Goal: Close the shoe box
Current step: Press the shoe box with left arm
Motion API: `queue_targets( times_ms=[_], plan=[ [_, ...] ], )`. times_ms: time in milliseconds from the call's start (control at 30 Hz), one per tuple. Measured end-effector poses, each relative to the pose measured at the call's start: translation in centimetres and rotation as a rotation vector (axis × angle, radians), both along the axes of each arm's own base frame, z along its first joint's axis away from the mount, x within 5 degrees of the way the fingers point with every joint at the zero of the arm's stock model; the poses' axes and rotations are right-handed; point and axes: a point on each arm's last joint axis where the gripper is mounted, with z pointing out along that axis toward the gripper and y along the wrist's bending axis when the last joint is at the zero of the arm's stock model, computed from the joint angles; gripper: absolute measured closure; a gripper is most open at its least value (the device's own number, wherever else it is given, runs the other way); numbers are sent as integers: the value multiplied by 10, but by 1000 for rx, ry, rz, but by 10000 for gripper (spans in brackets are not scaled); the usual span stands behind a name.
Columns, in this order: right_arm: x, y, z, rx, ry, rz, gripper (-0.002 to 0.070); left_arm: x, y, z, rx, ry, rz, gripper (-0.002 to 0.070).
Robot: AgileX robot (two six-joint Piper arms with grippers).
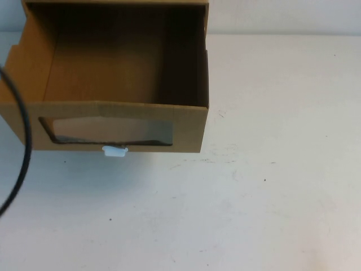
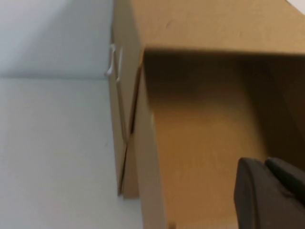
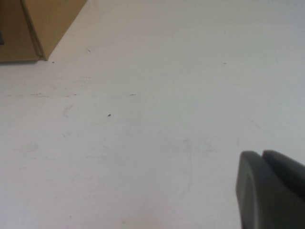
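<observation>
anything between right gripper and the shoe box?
Nothing: the right wrist view shows only bare white table between the right gripper and the shoe box. Left gripper sits beside the box.

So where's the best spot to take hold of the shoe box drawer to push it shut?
Probably the front panel of the shoe box, approached from the robot's side: it stands upright, pulled out, facing the robot. The white pull tab below the window looks small for gripping. The left tool sits beside the box's side wall; the right tool hangs over bare table.

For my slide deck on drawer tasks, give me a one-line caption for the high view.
Shoe box drawer pulled open on the white table, white pull tab below its window; neither end effector in frame.
</observation>
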Motion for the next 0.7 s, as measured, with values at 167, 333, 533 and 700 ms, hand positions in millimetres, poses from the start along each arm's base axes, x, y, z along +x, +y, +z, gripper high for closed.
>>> queue_targets(
  times_ms=[167, 333, 533, 700],
  plan=[
    [0, 0, 0, 0, 0, 0, 687, 78, -15, 50, 91, 47, -135, 677],
    [0, 0, 0, 0, 0, 0, 687, 163, -33, 56, 104, 149, -270, 677],
    [0, 0, 0, 0, 0, 0, 687, 242, -46, 41, 108, 241, -356, 677],
    [0, 0, 0, 0, 0, 0, 687, 286, -52, 13, 107, 327, -398, 677]
  ],
)
